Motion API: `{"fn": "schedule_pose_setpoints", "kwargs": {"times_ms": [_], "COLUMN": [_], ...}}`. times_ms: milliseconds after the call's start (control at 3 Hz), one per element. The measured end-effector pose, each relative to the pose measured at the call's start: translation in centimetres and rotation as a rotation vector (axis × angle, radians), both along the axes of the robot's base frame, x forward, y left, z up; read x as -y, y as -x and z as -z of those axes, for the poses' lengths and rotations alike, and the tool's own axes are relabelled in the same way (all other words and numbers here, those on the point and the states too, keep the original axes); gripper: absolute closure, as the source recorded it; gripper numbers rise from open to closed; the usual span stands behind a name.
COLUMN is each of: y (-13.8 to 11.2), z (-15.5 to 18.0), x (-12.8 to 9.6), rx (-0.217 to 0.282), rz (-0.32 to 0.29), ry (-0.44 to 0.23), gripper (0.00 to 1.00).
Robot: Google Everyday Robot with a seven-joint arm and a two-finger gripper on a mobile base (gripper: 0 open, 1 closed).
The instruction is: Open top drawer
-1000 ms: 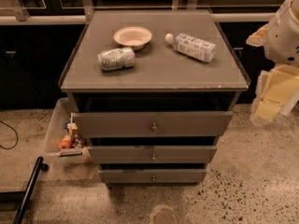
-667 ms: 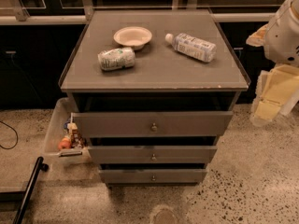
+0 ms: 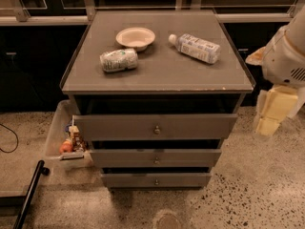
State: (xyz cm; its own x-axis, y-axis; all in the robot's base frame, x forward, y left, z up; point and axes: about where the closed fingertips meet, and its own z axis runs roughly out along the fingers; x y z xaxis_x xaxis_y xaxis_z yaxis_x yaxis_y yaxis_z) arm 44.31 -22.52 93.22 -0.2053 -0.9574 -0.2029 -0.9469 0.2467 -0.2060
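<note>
The top drawer (image 3: 119,126) is the widest grey-brown front of the cabinet, with a small round metal knob (image 3: 157,129) at its centre. It stands out a little from under the cabinet top, with a dark gap above its front. My gripper (image 3: 273,110) shows as cream-coloured blocks below the white arm (image 3: 286,56) at the right edge. It is higher than the top drawer, to the right of the cabinet and apart from it. It holds nothing that I can see.
Two narrower drawer fronts (image 3: 155,157) (image 3: 156,179) sit below. On the cabinet top (image 3: 157,75) are a shallow bowl (image 3: 136,37), a lying can (image 3: 118,60) and a lying bottle (image 3: 195,47). A plastic bin (image 3: 66,140) with small items stands at the left, beside a black bar (image 3: 28,194).
</note>
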Motion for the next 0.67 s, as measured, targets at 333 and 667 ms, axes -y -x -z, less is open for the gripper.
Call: {"fn": "schedule_pose_setpoints", "kwargs": {"times_ms": [333, 667], "y": [-0.2, -0.7], "z": [3.6, 7.1], "x": [0.5, 0.9], "rx": [-0.005, 0.037], "rz": [-0.042, -0.132], "ry": [-0.001, -0.009], "gripper": [0.00, 0.00]}}
